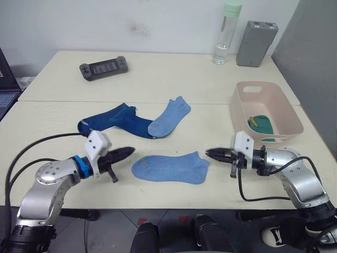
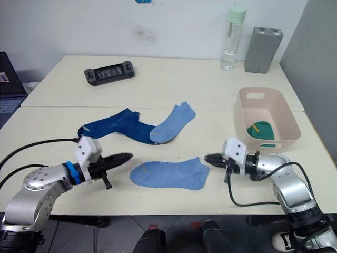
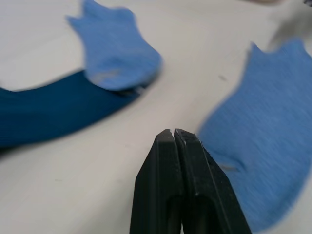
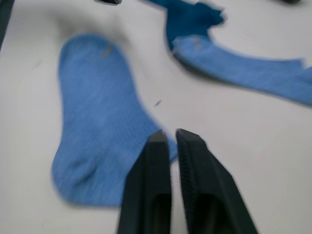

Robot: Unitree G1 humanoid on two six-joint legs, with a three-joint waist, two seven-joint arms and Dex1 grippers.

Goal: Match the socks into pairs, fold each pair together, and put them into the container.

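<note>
- The table took most of the frame, and the socks lay in its middle.
- The pink container stood at the right of the frame, with a folded green sock already inside it.
- The dark blue socks lay left of centre, and one light blue sock lay with its toe on top of them.
- The other light blue sock lay flat in the lower centre, between the two grippers.
- The left gripper was closed and empty, just beside the toe end of this sock.
- The right gripper was almost closed, with only a thin gap, and held nothing; its tip was at the cuff end.
- I judged the sock to be light, soft and limp, so it would sag; it seemed best to pinch it at the cuff edge.
</note>
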